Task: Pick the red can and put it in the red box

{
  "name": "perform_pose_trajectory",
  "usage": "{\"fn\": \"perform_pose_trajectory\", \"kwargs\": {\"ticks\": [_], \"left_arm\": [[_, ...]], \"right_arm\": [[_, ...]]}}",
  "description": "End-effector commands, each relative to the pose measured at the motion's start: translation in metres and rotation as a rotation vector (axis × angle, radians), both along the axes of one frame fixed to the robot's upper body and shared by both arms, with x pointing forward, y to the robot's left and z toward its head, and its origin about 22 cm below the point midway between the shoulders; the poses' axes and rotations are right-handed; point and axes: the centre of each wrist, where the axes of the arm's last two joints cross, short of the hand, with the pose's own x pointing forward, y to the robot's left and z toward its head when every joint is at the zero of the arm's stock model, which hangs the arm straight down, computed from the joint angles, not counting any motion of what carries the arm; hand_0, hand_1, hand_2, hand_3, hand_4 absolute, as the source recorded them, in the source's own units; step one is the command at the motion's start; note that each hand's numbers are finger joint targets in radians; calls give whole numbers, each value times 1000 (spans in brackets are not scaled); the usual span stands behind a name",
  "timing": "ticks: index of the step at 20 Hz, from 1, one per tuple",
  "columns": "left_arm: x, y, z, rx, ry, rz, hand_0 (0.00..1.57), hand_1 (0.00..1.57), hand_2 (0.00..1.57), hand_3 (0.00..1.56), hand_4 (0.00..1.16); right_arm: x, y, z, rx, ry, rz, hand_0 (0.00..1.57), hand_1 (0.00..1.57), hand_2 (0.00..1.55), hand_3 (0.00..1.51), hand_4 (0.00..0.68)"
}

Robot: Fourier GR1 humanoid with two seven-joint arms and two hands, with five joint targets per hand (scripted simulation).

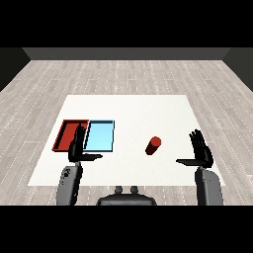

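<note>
The can [153, 145] stands on the desk [138, 108] left of the right hand [201, 152]; both trays [70, 124] sit beyond the left hand [76, 148].

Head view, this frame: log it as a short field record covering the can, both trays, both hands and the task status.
red can: standing upright on the white table, right of the trays, held by neither hand
red tray: at table left, nothing seen in it
light blue tray: directly right of the red tray, side by side
left hand: open, fingers straight, raised in front of the trays
right hand: open, right of the can, apart from it
task status: can not yet picked
</note>
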Motion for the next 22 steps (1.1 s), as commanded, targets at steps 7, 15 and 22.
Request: {"fn": "perform_pose_trajectory", "kwargs": {"ticks": [7, 15, 22], "left_arm": [[-8, 10, 3, 4, -60, -8, 0, 0, 0, 0, 0], [7, 6, -7, -38, -64, -24, 0, 0, 0, 0, 0], [-5, 10, -6, -50, -56, 3, 0, 0, 0, 0, 0]], "right_arm": [[7, -22, -9, 38, -17, 37, 0, 0, 0, 0, 0], [17, 16, -6, 56, 24, 77, 0, 0, 0, 0, 0], [41, 33, -29, 114, 89, 82, 0, 0, 0, 0, 0]]}}
